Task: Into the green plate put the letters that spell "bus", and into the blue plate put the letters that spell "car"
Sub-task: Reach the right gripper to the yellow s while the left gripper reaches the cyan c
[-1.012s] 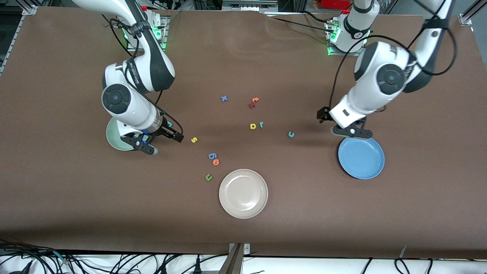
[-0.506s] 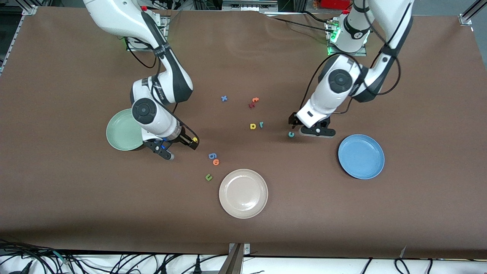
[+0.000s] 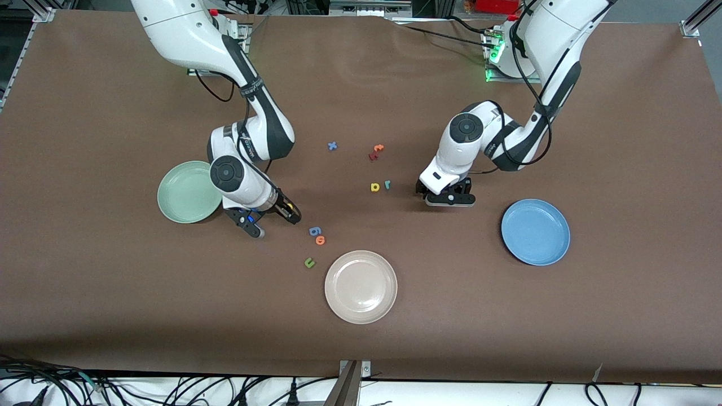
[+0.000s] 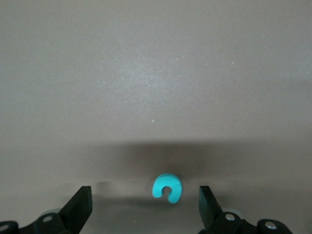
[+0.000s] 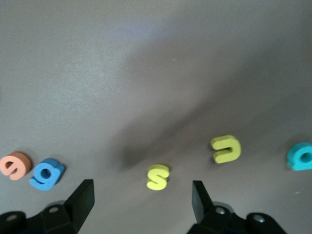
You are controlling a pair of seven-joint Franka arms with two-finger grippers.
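Note:
My left gripper (image 3: 447,196) is low over the table and open, and the teal "c" (image 4: 166,187) lies between its fingers (image 4: 80,210); the hand hides the "c" in the front view. My right gripper (image 3: 272,220) is open and low beside the green plate (image 3: 186,194). The yellow "s" (image 5: 158,176) lies between its fingertips (image 5: 202,199). The yellow "u" (image 5: 226,148) and a teal letter (image 5: 300,156) lie on the table next to the "s". The yellow "a" (image 3: 375,186) and teal "r" (image 3: 387,184) sit mid-table. The blue plate (image 3: 536,232) holds nothing.
The blue "g" (image 3: 315,230), orange "e" (image 3: 320,240) and olive "u" (image 3: 309,262) lie close to my right gripper. A cream plate (image 3: 361,286) sits nearer the camera. A blue "x" (image 3: 332,146), an orange "t" (image 3: 378,148) and a red letter (image 3: 372,155) lie toward the bases.
Both arms swung toward the table's middle and came down. The right gripper went from over the green plate to the "s". The left gripper went from the blue plate's edge to the "c".

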